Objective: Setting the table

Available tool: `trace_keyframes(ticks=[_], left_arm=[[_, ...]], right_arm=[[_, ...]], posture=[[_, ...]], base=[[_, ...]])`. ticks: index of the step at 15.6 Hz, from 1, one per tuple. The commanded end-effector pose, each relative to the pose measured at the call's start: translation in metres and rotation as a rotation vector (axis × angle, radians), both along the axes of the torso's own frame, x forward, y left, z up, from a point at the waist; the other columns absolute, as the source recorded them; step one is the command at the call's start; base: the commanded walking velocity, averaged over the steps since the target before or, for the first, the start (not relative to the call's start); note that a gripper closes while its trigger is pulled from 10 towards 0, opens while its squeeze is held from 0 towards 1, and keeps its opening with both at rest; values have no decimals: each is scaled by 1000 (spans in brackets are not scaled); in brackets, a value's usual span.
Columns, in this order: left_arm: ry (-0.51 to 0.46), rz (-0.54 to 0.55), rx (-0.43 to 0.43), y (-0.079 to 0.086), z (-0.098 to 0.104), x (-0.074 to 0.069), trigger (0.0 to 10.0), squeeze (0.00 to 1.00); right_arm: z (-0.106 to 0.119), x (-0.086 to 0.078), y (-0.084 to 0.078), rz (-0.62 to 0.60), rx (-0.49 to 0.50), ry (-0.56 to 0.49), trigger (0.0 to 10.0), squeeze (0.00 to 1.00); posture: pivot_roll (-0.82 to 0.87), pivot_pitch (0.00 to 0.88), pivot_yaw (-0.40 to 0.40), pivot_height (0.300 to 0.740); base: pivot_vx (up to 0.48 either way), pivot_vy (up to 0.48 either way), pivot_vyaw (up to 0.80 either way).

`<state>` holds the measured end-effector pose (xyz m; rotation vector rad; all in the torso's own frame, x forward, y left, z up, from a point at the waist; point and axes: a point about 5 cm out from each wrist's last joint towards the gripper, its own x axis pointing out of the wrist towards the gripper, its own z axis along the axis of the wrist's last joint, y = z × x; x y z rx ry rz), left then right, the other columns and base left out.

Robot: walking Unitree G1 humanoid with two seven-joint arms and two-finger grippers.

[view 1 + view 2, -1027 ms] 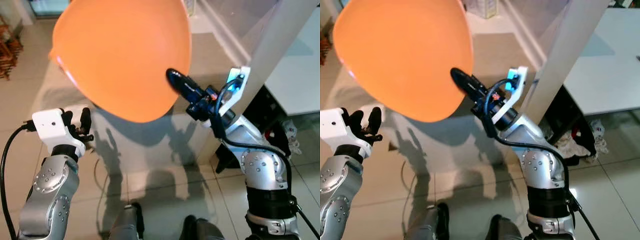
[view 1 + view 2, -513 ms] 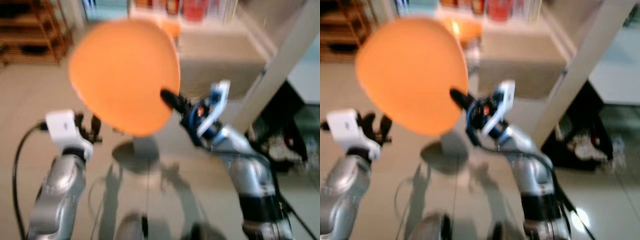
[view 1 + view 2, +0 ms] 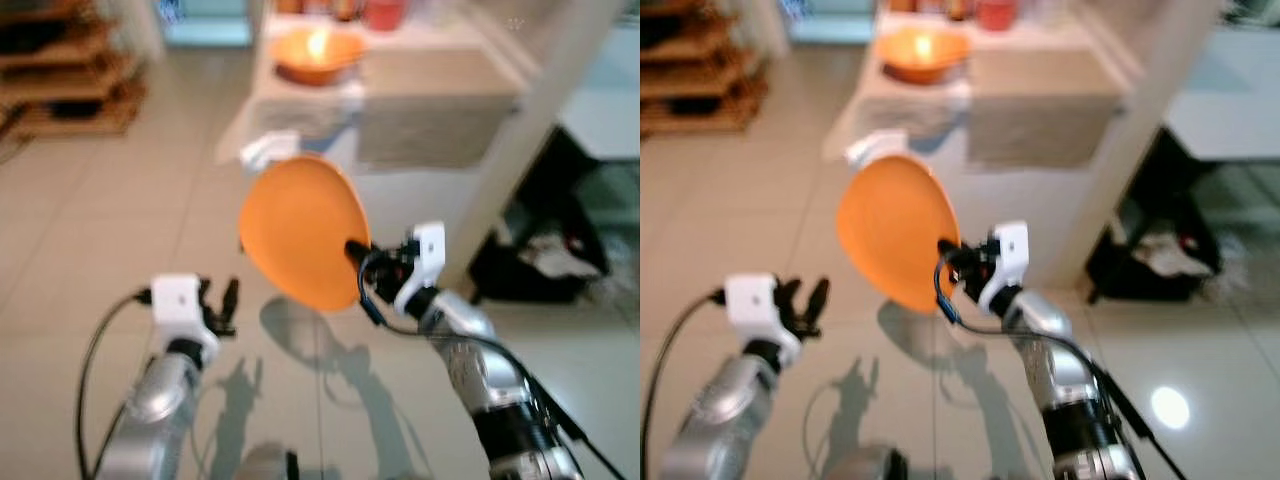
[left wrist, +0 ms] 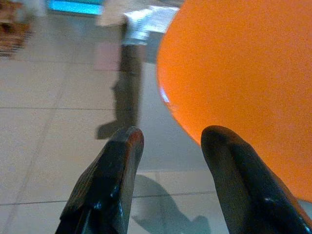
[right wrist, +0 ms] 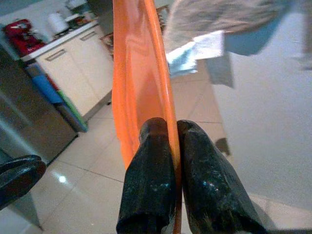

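The camera is now looking farther out than a second ago: the orange plate (image 3: 302,231), which was looming large across the upper part of the head views, is appearing much smaller and lower, and the surface (image 3: 440,120) beyond it is coming into sight with an orange bowl (image 3: 317,55) sitting on its far left end. The whole picture is blurring with the movement.

The right pincer (image 3: 357,251) is gripping the plate by its right rim, its two black fingers (image 5: 151,170) pressed together on either side of the thin edge. The plate is being held in the air above the tiled floor (image 3: 90,230), standing nearly on edge and well short of the surface. It is a plain, smooth, round orange plate with a slightly raised lip, and it is casting a dark shadow on the floor below.

The left pincer (image 3: 218,303) is hovering to the left of the plate with its fingers (image 4: 105,187) spread apart, holding nothing; the plate's orange face is showing just beyond them.
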<state>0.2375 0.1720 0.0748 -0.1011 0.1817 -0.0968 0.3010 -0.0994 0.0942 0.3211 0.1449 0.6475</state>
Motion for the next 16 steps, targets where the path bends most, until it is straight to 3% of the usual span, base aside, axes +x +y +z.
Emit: trace_keyframes(ticks=[1, 5, 7, 10, 13, 16], left_arm=[[7, -25, -6, -5, -4, -2, 10000, 0], [-3, -44, -16, -10, -7, -1, 10000, 0], [-6, -54, -22, -12, -7, 0, 10000, 0], [-11, -62, -25, -14, -7, 2, 10000, 0], [-16, -64, -31, -17, -7, 2, 10000, 0], [-10, -73, -41, -19, -12, 4, 10000, 0]], right_arm=[[2, 0, 0, 12, -3, -34, 10000, 0], [-4, 1, 4, 6, -40, -60, 10000, 0], [-10, 3, 7, -2, -113, -64, 10000, 0], [-12, 5, 9, -3, -158, -73, 10000, 0], [-14, 7, 10, -18, -143, -61, 10000, 0], [-20, 10, 8, -67, -182, -41, 10000, 0]], posture=[[-4, 105, 19, 740], [-10, 115, 24, 740], [-14, 116, 28, 740], [-13, 116, 25, 740], [-12, 113, 17, 740], [-18, 108, 14, 740]], base=[[0, -454, 0], [0, -456, 0], [0, -456, 0], [0, -458, 744], [0, -458, 742], [0, -458, 0]])
